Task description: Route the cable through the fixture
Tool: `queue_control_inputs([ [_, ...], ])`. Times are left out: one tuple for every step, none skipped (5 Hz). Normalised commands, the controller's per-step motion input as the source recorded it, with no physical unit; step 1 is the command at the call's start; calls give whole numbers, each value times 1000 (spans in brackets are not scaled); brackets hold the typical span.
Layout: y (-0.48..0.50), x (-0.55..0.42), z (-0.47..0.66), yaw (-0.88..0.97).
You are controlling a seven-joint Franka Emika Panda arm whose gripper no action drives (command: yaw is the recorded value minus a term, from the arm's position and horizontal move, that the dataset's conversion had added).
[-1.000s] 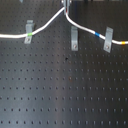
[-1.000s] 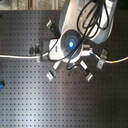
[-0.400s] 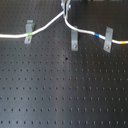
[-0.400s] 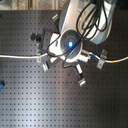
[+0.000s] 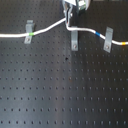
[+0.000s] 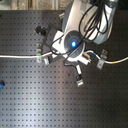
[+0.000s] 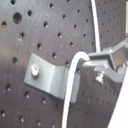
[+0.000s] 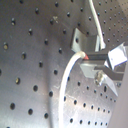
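Step in hand: the hand [image 5: 70,15] is carrying a pinched stretch of the cable [image 5: 47,28] to the top of the fixture [image 5: 74,40], so the threading itself looks not yet done.
Hand: in both wrist views its fingers [image 7: 102,60] are closing tight on the white cord, with no gap showing beside it.
Cable: it is running in from the first exterior view's left, past the slanted clip [image 5: 28,32] where a green band sits, rising to the hand, then dropping toward the clip on the first exterior view's right [image 5: 107,39], with blue and yellow bands near it.
Fixture: it is standing upright on the black perforated desk [image 5: 60,90], just below the hand; in the first wrist view the cord is bending down beside the grey bracket [image 7: 50,75].
Seated or not: I cannot tell whether the cord is already lying inside the clip.
Next move, as I judge it: lowering the held stretch into the clip's opening while keeping the cord taut and the fingers clear of the metal.
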Motion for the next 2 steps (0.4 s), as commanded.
queue_control_inputs([
  [169,-395,221,0],
  [143,-311,215,49],
])
